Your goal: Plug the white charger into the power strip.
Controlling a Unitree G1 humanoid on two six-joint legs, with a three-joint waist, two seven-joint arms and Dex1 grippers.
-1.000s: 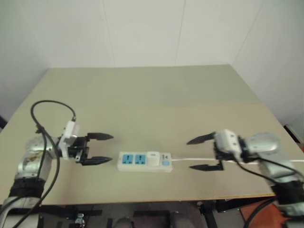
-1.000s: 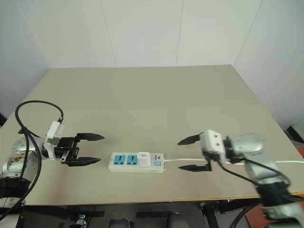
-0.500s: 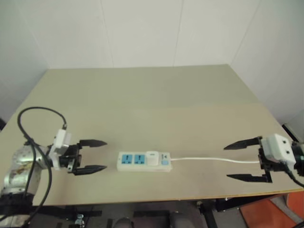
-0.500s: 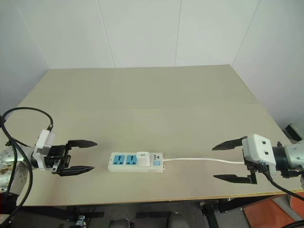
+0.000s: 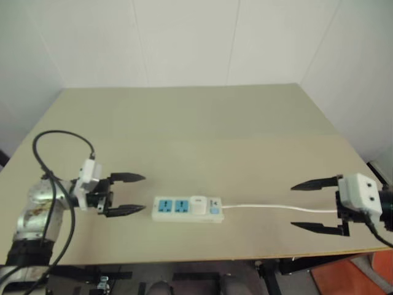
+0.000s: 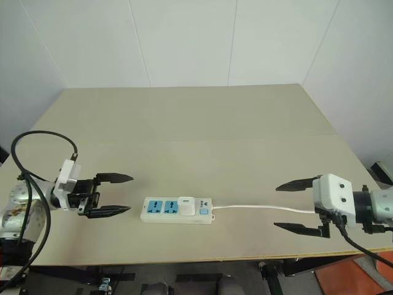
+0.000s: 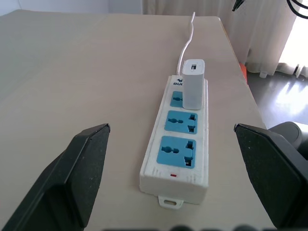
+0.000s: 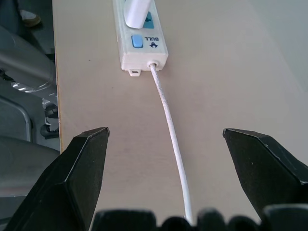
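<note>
The power strip point(image 5: 186, 209) lies flat near the table's front edge, with two blue sockets bare. The white charger point(image 5: 198, 204) stands upright in the socket beside the blue switch, as the left wrist view shows for the white charger point(image 7: 193, 90) and the power strip point(image 7: 180, 159). My left gripper point(image 5: 145, 193) hovers open just left of the strip, pointing along it. My right gripper point(image 5: 292, 206) is open far to the right, straddling the thin white cord point(image 8: 168, 125) without touching it.
The tan table point(image 5: 202, 123) stretches back to white walls. Its front edge point(image 5: 202, 255) runs close below the strip and both grippers. The cord trails right towards the table's right edge. A black cable loop point(image 5: 61, 138) arches above my left arm.
My right gripper has drawn back to the right, away from the strip's cord end, and stayed open. The left gripper, the strip and the charger are about where they were.
</note>
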